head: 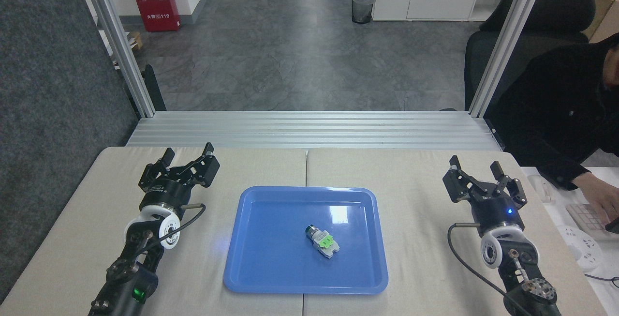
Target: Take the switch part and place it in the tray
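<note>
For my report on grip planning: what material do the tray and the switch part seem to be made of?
The tray looks like glossy blue plastic: it shows bright reflections and a moulded, rounded rim. The switch part seems mostly matte white-grey plastic with a green block; its dark silver end may be metal, but it is too small to tell.

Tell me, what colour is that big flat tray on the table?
Glossy blue; the tray shows best in the head view.
</note>
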Tool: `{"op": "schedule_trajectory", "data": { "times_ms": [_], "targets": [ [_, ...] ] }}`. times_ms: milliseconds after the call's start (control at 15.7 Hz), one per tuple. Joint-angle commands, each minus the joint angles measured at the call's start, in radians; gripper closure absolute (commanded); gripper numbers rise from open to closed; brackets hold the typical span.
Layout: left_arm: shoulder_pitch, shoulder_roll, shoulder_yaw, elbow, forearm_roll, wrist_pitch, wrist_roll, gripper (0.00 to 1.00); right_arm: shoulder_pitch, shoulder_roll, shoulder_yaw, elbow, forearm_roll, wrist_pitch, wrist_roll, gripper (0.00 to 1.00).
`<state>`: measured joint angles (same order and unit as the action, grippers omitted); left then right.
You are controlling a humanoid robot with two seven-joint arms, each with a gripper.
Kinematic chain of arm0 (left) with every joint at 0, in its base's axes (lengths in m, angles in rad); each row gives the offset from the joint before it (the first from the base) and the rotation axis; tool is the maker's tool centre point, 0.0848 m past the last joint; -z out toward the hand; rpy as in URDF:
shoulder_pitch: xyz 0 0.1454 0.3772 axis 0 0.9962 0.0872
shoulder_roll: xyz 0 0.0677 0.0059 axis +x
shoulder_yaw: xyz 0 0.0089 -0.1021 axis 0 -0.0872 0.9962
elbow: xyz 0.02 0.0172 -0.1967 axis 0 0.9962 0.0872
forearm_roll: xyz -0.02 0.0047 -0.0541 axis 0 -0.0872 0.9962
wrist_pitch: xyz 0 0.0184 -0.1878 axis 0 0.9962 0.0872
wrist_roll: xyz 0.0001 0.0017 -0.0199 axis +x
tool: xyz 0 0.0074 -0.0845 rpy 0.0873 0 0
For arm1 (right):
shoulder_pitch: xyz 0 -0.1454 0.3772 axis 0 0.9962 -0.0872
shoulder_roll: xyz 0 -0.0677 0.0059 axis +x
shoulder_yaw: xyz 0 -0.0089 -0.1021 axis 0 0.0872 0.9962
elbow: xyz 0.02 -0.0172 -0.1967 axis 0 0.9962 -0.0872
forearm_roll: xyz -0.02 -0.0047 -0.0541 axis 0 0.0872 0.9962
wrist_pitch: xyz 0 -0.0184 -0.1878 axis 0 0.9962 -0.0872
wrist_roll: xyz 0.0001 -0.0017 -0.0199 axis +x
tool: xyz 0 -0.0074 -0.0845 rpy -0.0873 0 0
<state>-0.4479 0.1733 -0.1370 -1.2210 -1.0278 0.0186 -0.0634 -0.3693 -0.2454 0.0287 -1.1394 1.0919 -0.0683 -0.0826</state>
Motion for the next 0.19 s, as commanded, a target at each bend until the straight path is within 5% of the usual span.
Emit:
{"op": "schedule_trajectory", "data": {
  "times_ms": [0, 128],
  "targets": [
    [0.000, 0.000, 0.001, 0.000, 0.000, 0.000, 0.001, 0.00, -0.020, -0.101, -0.076, 0.007, -0.009, -0.002, 0.007, 0.01],
    [0.000, 0.000, 0.001, 0.000, 0.000, 0.000, 0.001, 0.00, -0.023, -0.103, -0.076, 0.007, -0.007, -0.002, 0.043, 0.01]
  ]
}}
